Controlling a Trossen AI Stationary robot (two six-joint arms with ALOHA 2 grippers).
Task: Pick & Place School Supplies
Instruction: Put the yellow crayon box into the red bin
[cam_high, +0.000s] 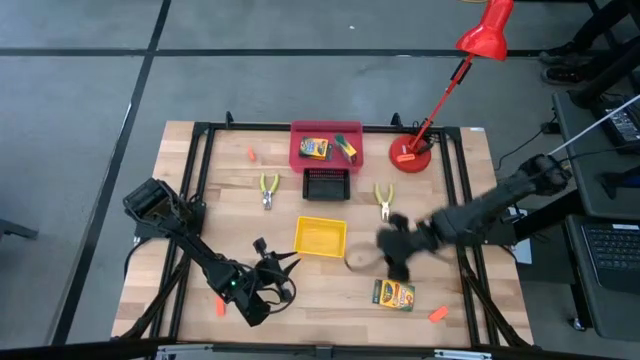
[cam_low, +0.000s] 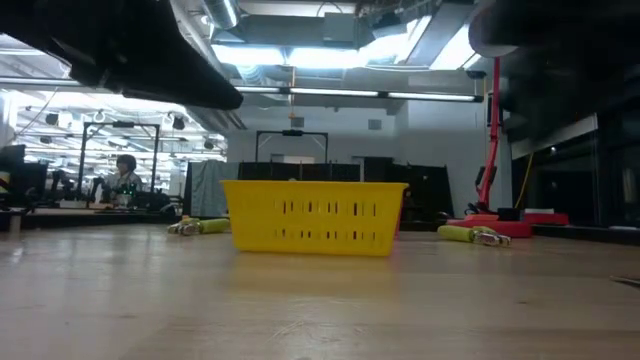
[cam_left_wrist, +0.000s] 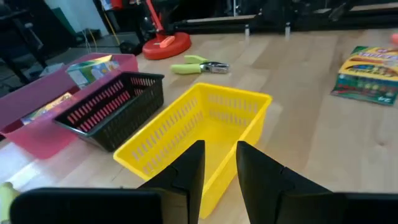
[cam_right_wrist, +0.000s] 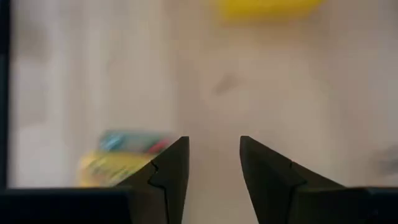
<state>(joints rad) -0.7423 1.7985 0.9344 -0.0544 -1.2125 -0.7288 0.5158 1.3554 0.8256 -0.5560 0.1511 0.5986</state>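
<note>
- floor (cam_high: 90, 80): grey, smooth, dark seam lines crossing it, seen from above
- table (cam_high: 230, 210): light wood planks, black metal frame around the edge
- red desk lamp (cam_high: 487, 30): round base at the table's far right corner, arm angled out past the edge
- second desk (cam_high: 610, 200) right of the table, laptop keyboard and cables on it
- ceiling (cam_low: 330, 40): exposed ducts, long fluorescent strips, bright
- far room at table height: open lab, dark framed rigs, person seated (cam_low: 125, 175) at a bench on the left
</note>
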